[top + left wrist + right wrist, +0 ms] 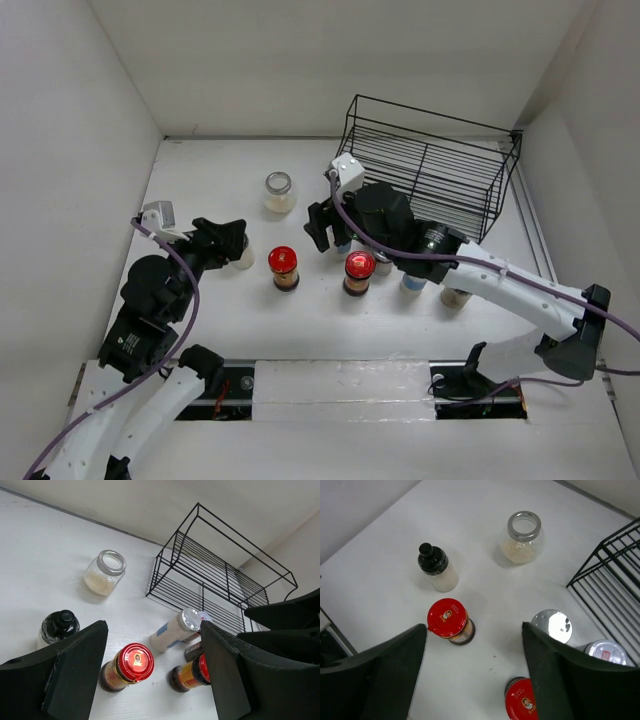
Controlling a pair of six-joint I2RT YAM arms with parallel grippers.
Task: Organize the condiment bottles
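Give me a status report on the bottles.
Left gripper open, right gripper open, neither holding. Condiment bottles on table, none in wire rack. Nothing blocking.

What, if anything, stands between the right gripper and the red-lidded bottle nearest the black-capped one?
Nothing visible does. The right gripper has its jaws open, and the red-lidded bottle shows in the gap between them with open space all around it. The black-capped bottle and the silver-lidded bottle stand apart from it.
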